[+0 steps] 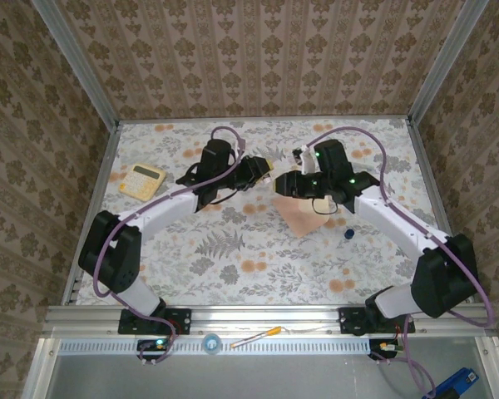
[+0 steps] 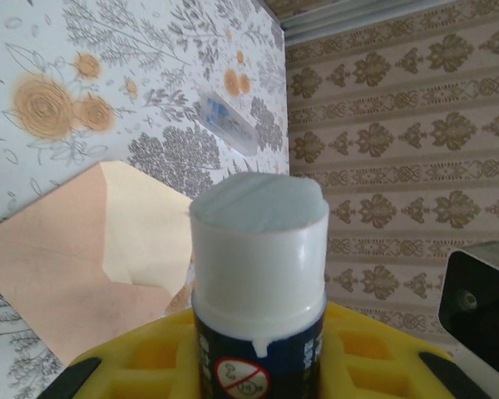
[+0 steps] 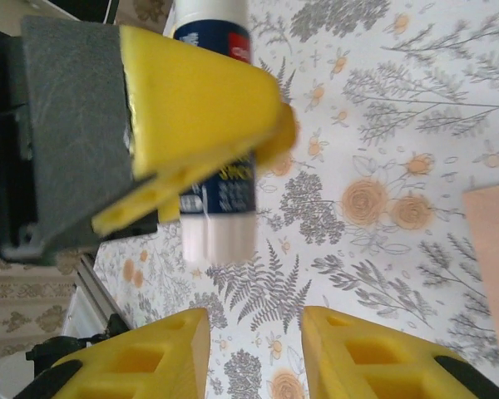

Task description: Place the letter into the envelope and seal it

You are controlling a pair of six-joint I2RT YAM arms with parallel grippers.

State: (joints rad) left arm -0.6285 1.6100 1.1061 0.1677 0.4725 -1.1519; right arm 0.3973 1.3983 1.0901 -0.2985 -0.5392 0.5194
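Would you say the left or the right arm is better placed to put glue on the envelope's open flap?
Right, probably. The left hand is shut on the glue stick, but the envelope lies flap-open under the right arm. The right hand is open and holds nothing.

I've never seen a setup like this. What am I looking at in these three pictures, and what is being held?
Two robot arms stand bolted at a table's near edge. One picture looks down from above; the other two come from a camera on each wrist. On the flowered table lie a pink envelope, flap open, and a yellow calculator. The left arm holds a glue stick in shut jaws; the right arm has open jaws facing it.
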